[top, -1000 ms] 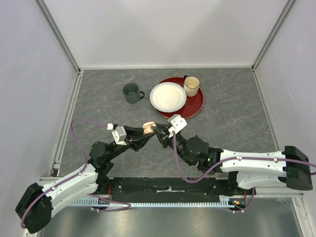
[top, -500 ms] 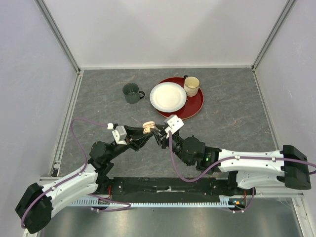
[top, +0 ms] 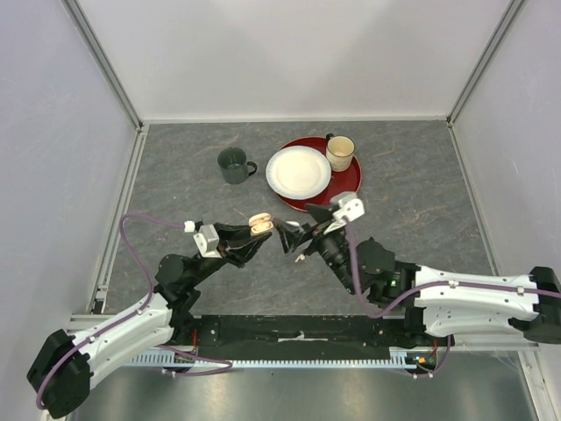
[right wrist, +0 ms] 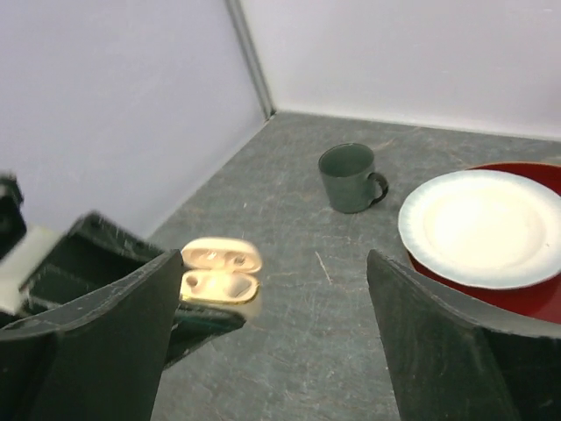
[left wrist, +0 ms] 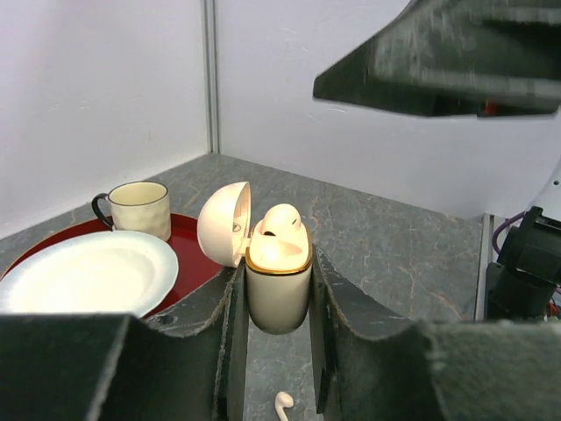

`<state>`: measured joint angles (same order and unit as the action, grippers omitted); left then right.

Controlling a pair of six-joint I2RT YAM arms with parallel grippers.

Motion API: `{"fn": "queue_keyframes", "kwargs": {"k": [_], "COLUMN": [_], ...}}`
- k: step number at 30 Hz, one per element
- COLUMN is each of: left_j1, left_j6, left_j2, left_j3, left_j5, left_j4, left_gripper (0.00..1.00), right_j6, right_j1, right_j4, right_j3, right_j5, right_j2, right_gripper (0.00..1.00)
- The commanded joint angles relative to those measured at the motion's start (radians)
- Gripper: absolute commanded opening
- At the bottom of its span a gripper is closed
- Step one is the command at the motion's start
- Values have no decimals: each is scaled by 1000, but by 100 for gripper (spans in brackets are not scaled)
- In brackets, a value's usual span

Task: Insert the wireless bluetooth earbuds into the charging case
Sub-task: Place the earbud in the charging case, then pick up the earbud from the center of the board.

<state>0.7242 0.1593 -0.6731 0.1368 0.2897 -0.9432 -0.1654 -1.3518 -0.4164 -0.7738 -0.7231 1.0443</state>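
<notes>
The left arm (top: 123, 326) starts at the lower left of the top view and reaches up and to the right, toward the middle of the frame, bent at the elbow near its base. Its wrist (top: 208, 239) sits left of centre. The left end effector (top: 257, 231) points right, its two fingers pressed against either side of the charging case (top: 259, 221). The right arm (top: 465, 298) comes in from the lower right edge, bends at the elbow and stretches up and to the left. The right end effector (top: 292, 239) faces the left one, just beside it but not touching. Its fingers (right wrist: 96, 351) are spread wide with nothing between them.
</notes>
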Motion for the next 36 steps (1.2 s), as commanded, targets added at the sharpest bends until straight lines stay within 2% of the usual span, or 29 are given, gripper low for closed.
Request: {"fn": "queue_keyframes", "kwargs": {"k": [1, 3, 5, 6, 7, 8, 9, 11, 15, 17, 20, 22, 33, 36], "left_j1": [-3, -2, -2, -2, -3, -2, -2, -3, -3, -2, -2, -2, -2, -2], "left_j6": [-33, -47, -61, -64, -69, -79, -84, -96, -112, -118, -122, -122, -139, -144], "left_j2": [29, 49, 69, 93, 107, 121, 139, 188, 266, 308, 355, 372, 443, 460], "left_j3": [-28, -43, -51, -57, -59, -59, -60, -60, -66, -71, -80, -88, -89, -91], "left_j5": [-30, -34, -38, -38, -41, -41, -43, -50, -67, -83, -96, -106, -129, -132], "left_j4": [-54, -58, -57, -55, -51, -30, -17, 24, 96, 118, 153, 175, 238, 251], "left_gripper": [2, 2, 2, 2, 2, 2, 2, 2, 2, 2, 2, 2, 2, 2], "right_j6": [-165, -250, -438, -524, -633, -669, -704, -806, -1060, -1158, -1212, -1255, -1425, -1465], "right_j1": [35, 89, 164, 196, 230, 302, 328, 367, 375, 373, 375, 375, 376, 376], "right_j4": [127, 312, 460, 614, 678, 720, 785, 843, 921, 930, 924, 924, 913, 915], "right_j3": [-74, -126, -160, -189, -197, -199, -191, -170, -142, -139, -160, -171, -209, -197], "right_j5": [-168, -205, -216, -201, -165, -116, -40, 11, 80, 146, 234, 258, 445, 449], "right_j2": [-61, -55, -32, -23, 2, 13, 25, 68, 170, 241, 325, 370, 470, 479], "right_gripper": [94, 97, 98, 98, 98, 98, 98, 98, 88, 87, 85, 80, 66, 62]}}
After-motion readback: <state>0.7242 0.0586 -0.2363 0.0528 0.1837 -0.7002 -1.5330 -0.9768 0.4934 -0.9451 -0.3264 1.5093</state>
